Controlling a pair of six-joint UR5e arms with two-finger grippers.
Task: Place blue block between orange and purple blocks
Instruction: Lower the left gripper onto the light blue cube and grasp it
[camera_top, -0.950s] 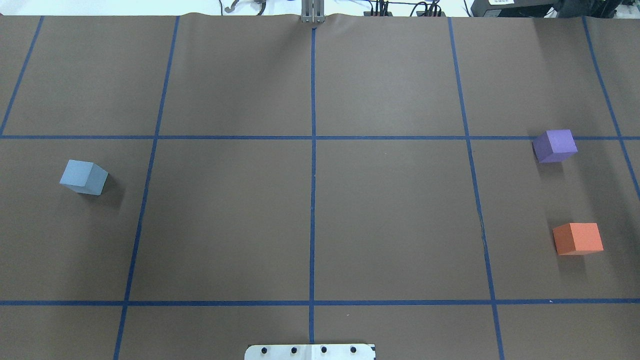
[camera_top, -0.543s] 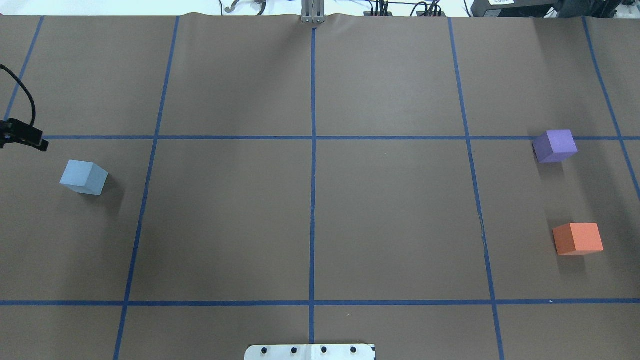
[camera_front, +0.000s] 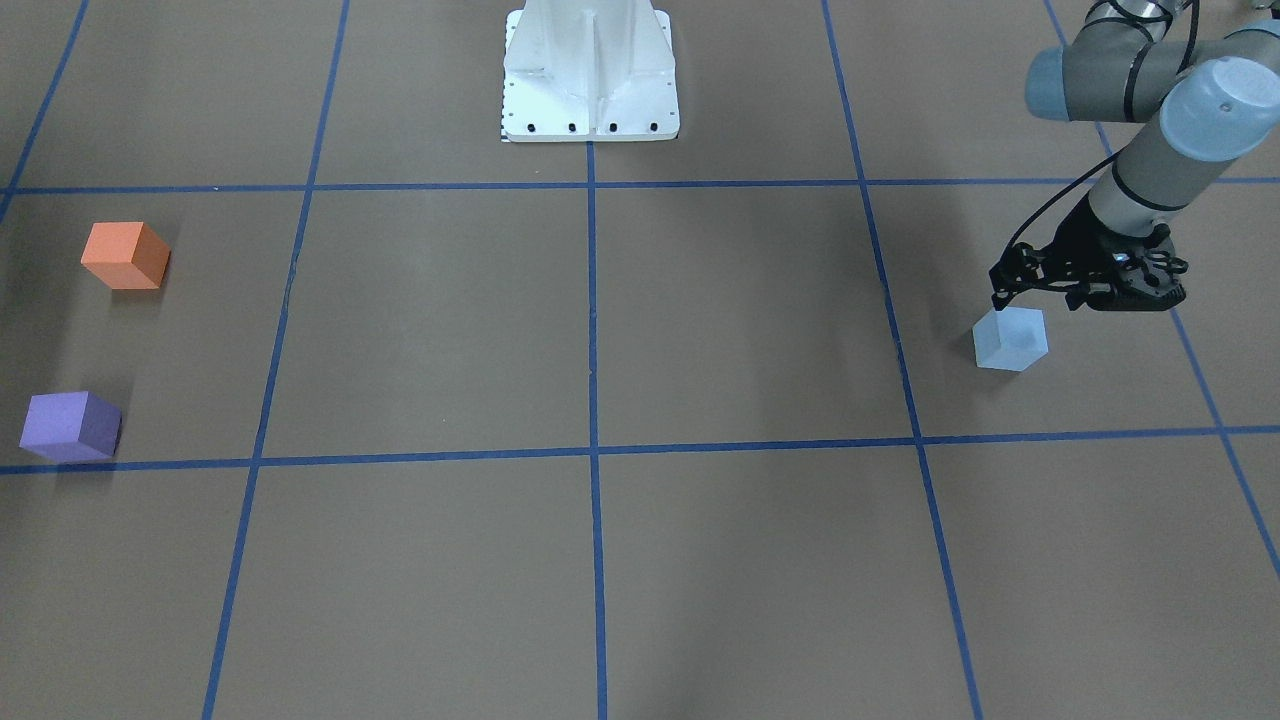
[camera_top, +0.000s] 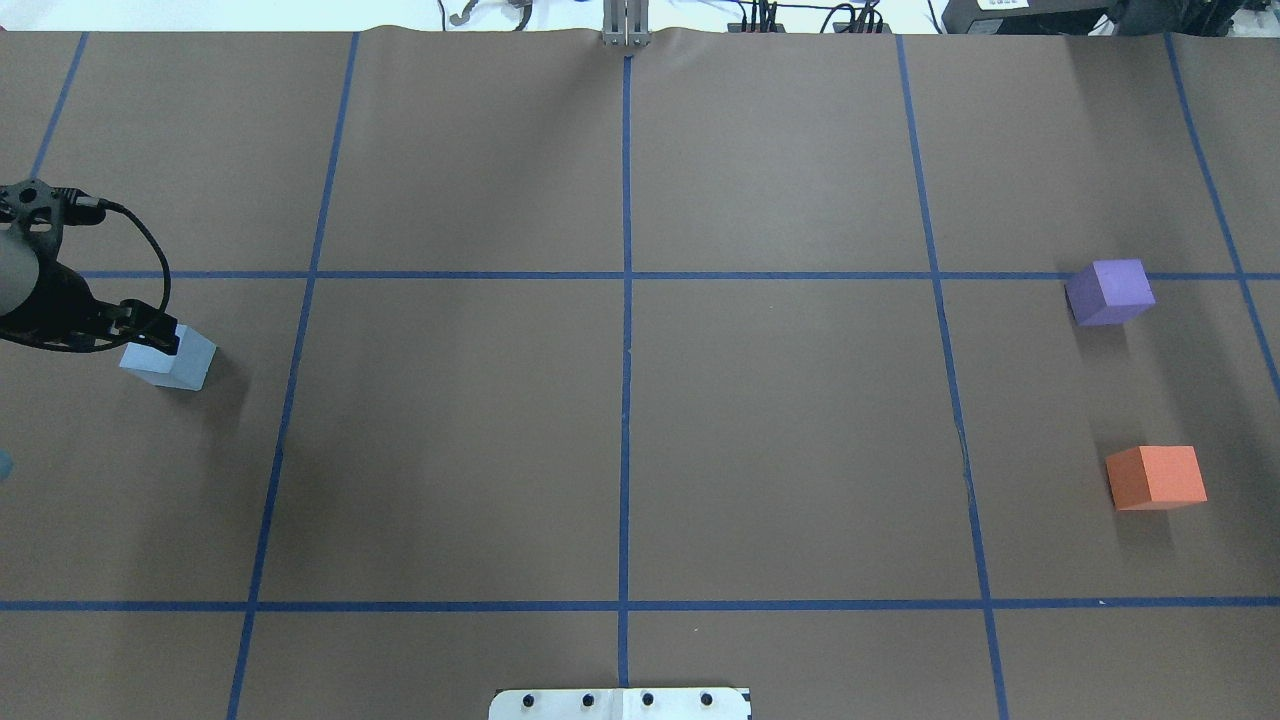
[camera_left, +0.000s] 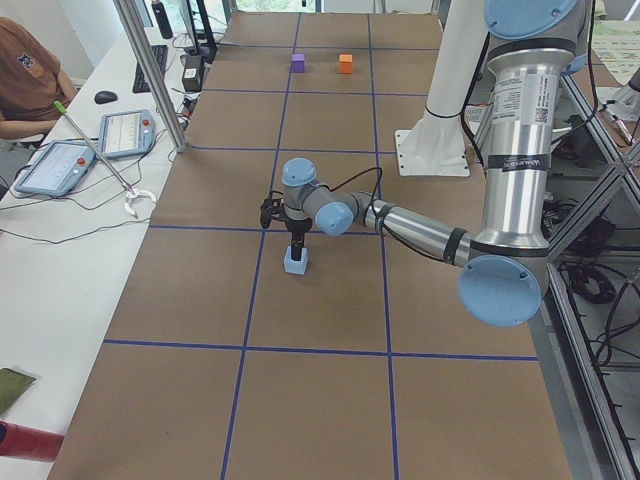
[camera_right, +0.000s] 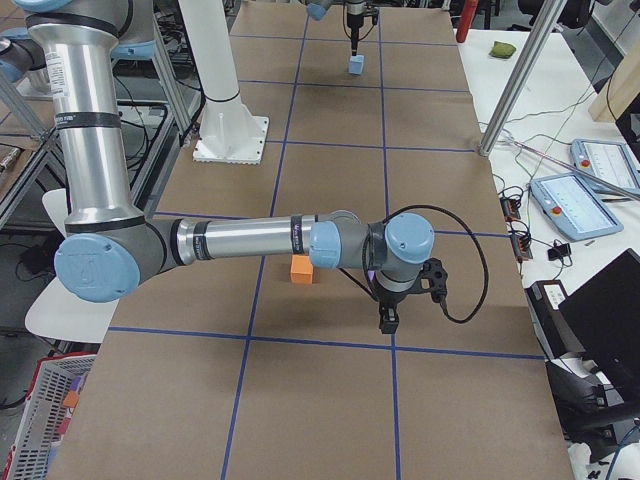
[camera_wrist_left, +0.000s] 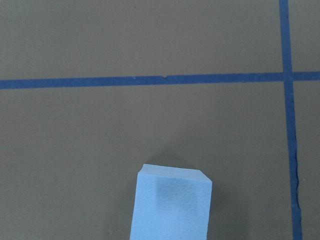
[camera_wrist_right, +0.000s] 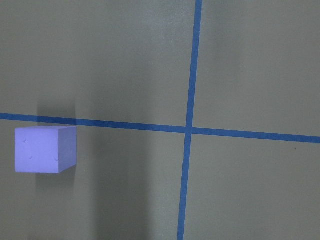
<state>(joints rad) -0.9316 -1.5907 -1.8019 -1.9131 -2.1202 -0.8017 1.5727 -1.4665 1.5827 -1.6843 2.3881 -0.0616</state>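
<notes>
The blue block (camera_top: 178, 365) sits at the table's left; it also shows in the front view (camera_front: 1010, 340) and at the bottom of the left wrist view (camera_wrist_left: 172, 205). My left gripper (camera_top: 165, 340) hovers just above it, pointing down (camera_front: 1003, 292), and is wide open with nothing in it. The purple block (camera_top: 1110, 290) and the orange block (camera_top: 1155, 477) sit apart at the far right. My right gripper (camera_right: 388, 322) shows only in the exterior right view, near the orange block (camera_right: 301, 268); I cannot tell its state. The right wrist view shows the purple block (camera_wrist_right: 45, 149).
The robot's white base plate (camera_front: 590, 90) stands at the table's near-robot edge. Blue tape lines grid the brown table (camera_top: 620, 400). A desk with tablets (camera_left: 125, 130) and a metal pole (camera_left: 150, 80) border the far side.
My left arm has come in from the left edge and moved down over the blue block. The three blocks have not moved.
</notes>
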